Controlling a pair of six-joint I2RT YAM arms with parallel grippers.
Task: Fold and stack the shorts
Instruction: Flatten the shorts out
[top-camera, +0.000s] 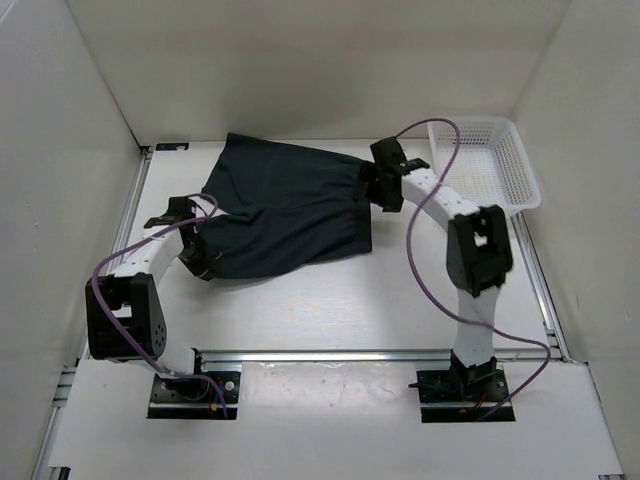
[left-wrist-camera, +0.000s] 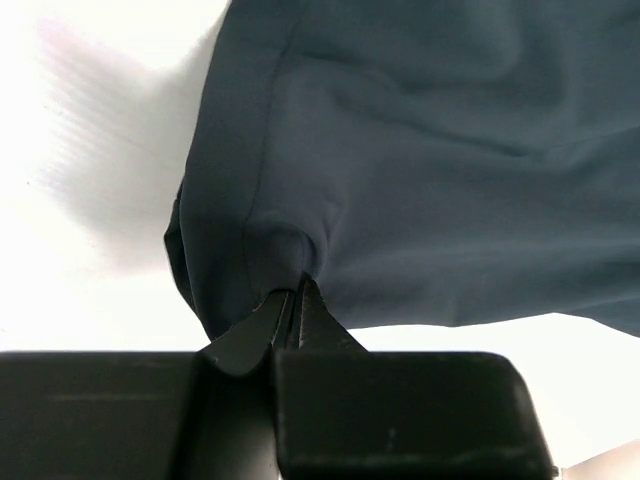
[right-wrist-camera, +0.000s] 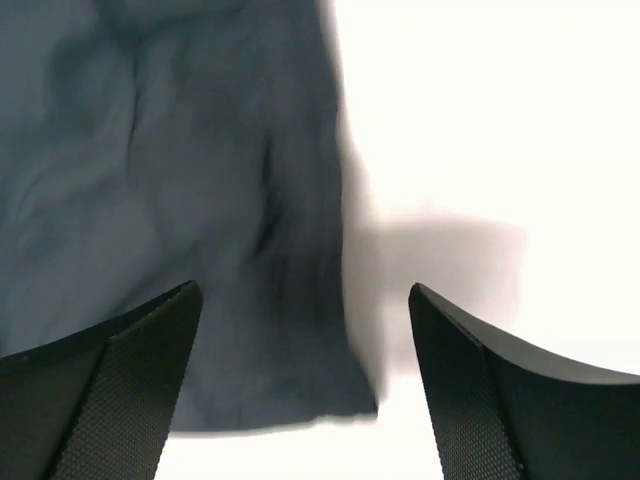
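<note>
Closest to the left wrist lens, the left gripper (left-wrist-camera: 295, 300) is pinched tight on a small pucker at the edge of the shorts (left-wrist-camera: 430, 150), and dark cloth spreads away ahead of its fingertips. The bite looks shallow. The view is too close to tell whether it takes both layers or only the upper one.

Across the garment, the right gripper (right-wrist-camera: 302, 288) hangs with its jaws spread wide and holds nothing. The opposite edge of the shorts runs beneath it, cloth under its left finger and bare table (right-wrist-camera: 500, 120) under its right. From above, the shorts lie spread between the two hands, slightly rumpled and not yet folded. The white mesh basket (top-camera: 527, 175) sits just beyond and outboard of the right hand.

Several things could go wrong from here:
- A pull by the left hand could slide the thin pinch off the hem.
- If that pinch holds only one layer, the lower layer would be left dragging and the fold would skew.
- The right jaws, closing where they stand, may catch only the very margin, or close on air if they are too high.
- Lifting with one side ungripped would bunch the cloth toward the left hand.
</note>
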